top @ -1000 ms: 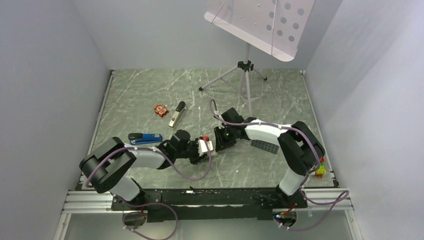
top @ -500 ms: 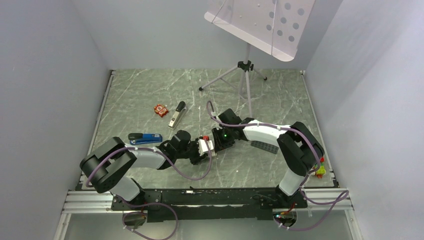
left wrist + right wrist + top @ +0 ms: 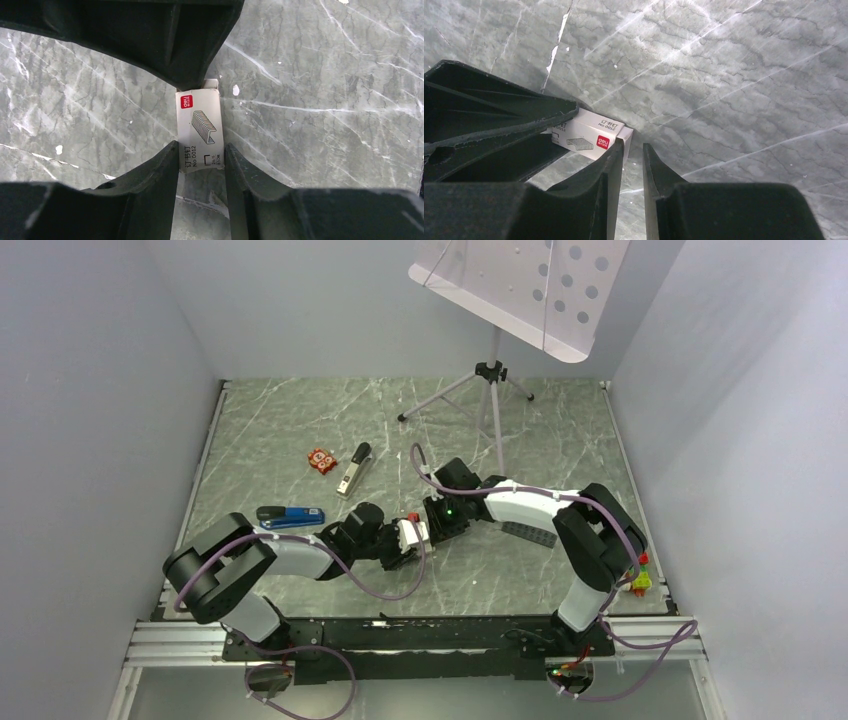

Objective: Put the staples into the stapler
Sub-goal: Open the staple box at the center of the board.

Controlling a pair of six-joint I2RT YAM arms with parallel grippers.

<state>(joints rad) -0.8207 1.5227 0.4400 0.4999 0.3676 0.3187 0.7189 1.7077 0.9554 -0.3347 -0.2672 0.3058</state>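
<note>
Left claw [image 3: 201, 150] clamps white staple box [image 3: 199, 120], "deli No.0012"; right claw [image 3: 633, 146] narrow, empty.

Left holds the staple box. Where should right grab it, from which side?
Its free end, the one with the small flap. The left gripper pinches the staple box across its width at one end, so the other half sticks out bare. Bring the right gripper in along the box's length from that side; it sits there now, slightly open.

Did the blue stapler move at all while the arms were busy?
No. The blue stapler lies in the same spot, same gap to the red owl figure and the table's left edge.
</note>
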